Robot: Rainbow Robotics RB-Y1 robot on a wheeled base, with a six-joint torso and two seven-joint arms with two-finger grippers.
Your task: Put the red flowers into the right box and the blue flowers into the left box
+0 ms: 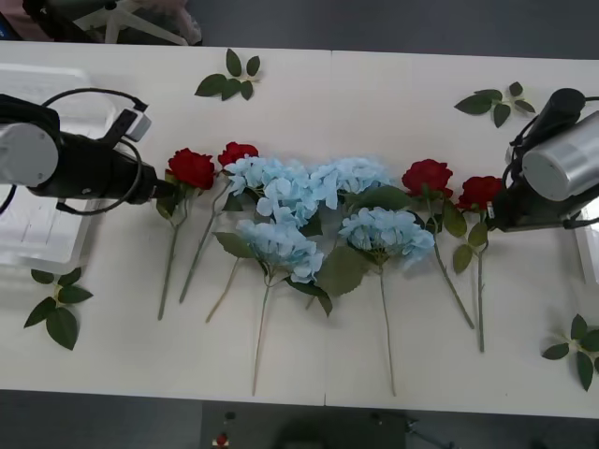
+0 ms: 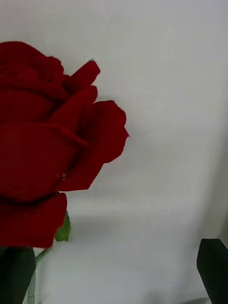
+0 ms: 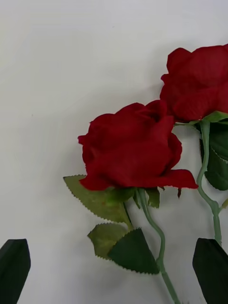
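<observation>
My left claw (image 3: 114, 273) hangs spread wide over a light, floppy red rose (image 3: 135, 149); I'd pinch its thin stem (image 3: 156, 237). My right claw is open.

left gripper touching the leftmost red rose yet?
Apart. In the left wrist view both black fingers sit at the corners with bare table between them and the leftmost red rose; the left gripper is open above the rose.
</observation>
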